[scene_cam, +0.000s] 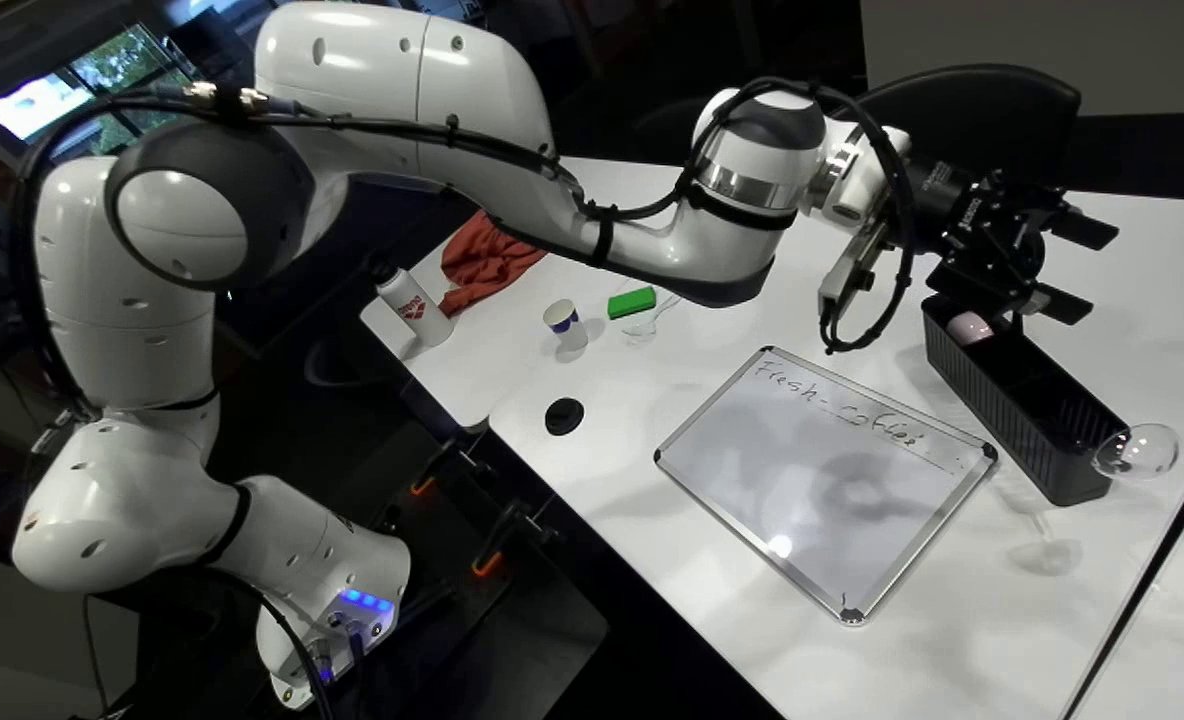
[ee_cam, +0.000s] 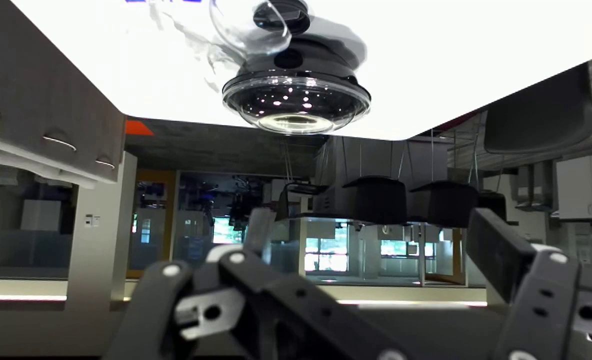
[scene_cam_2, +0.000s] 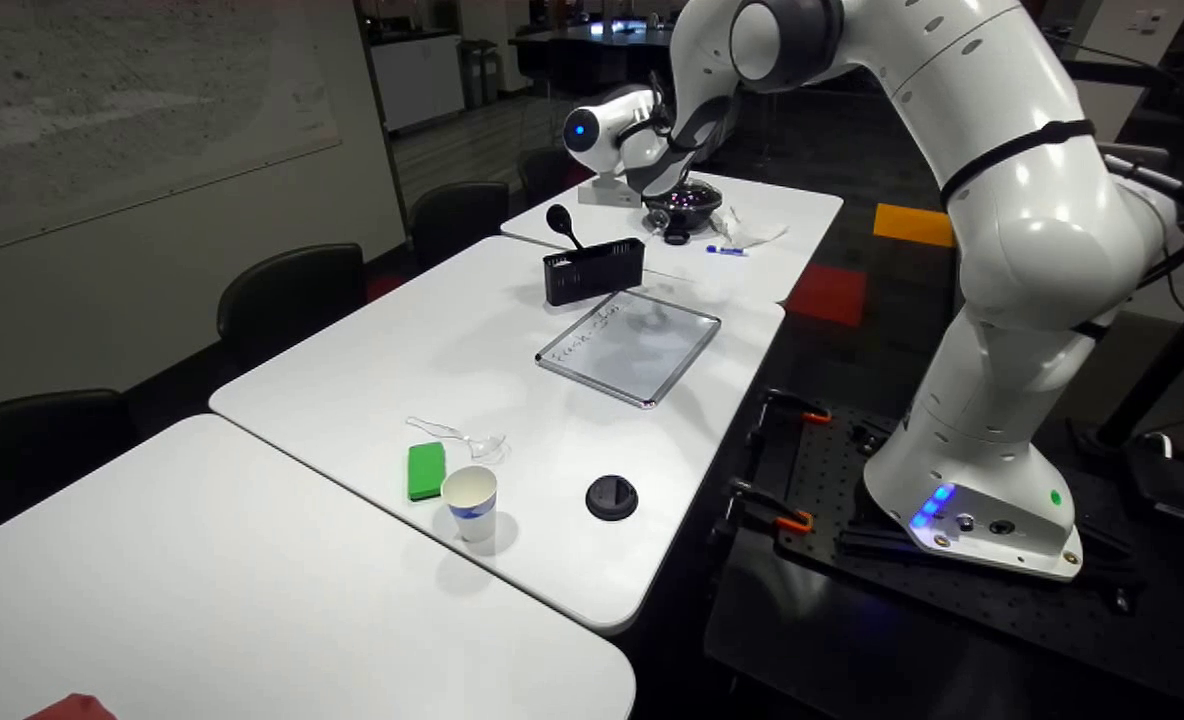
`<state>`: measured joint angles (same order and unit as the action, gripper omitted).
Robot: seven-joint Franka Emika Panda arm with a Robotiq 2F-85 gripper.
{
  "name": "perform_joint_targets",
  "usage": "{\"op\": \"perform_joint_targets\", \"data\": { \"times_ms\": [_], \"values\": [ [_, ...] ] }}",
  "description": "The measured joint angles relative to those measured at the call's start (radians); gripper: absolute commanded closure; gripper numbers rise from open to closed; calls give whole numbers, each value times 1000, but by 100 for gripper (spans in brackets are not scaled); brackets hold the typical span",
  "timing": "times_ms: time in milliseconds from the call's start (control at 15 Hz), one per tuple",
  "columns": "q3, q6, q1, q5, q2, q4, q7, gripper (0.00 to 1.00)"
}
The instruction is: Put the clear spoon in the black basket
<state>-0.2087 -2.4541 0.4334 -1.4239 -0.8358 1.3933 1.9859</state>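
White tables (scene_cam_2: pixel 202 560) are lined up in a row in an exterior view, with the big white arm (scene_cam_2: pixel 912 150) mounted on the right and stretched across toward the far end. A whiteboard (scene_cam_2: pixel 642 350) marked "Fresh-coffee" is laid flat on the middle table (scene_cam_2: pixel 382 370), toward the far side. Just past it, a bit left, the black basket (scene_cam_2: pixel 595 273) is parked upright. A lidded bowl (scene_cam_2: pixel 687 205) is set on the far table (scene_cam_2: pixel 807 210) (its clear dome (ee_cam: pixel 296 107) is shown way better in the wrist view). The gripper (scene_cam: pixel 1098 272) is held up in the air, fingers spread wide; in an exterior view it's lined up with the basket's far end, but whether it's directly above can't be told. A clear round shape (scene_cam: pixel 1139 452) is seen against the near end there. A black ladle (scene_cam_2: pixel 560 222) is propped up out of the basket. The clear spoon (scene_cam_2: pixel 464 437) is seen lying on the near half of the middle table, well apart from the basket. A paper cup (scene_cam_2: pixel 472 520) is stood near it, with a green block (scene_cam_2: pixel 426 470) set just beside the spoon. A black lid (scene_cam_2: pixel 612 497) is found over to the right.
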Motion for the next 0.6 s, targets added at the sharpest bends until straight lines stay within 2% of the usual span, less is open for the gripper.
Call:
{"op": "perform_joint_targets", "data": {
  "times_ms": [267, 600],
  "values": [
    [9, -55, 4, 91, 185, 158, -72, 0],
    [7, -78, -4, 303, 369, 314, -283, 0]
  ]
}}
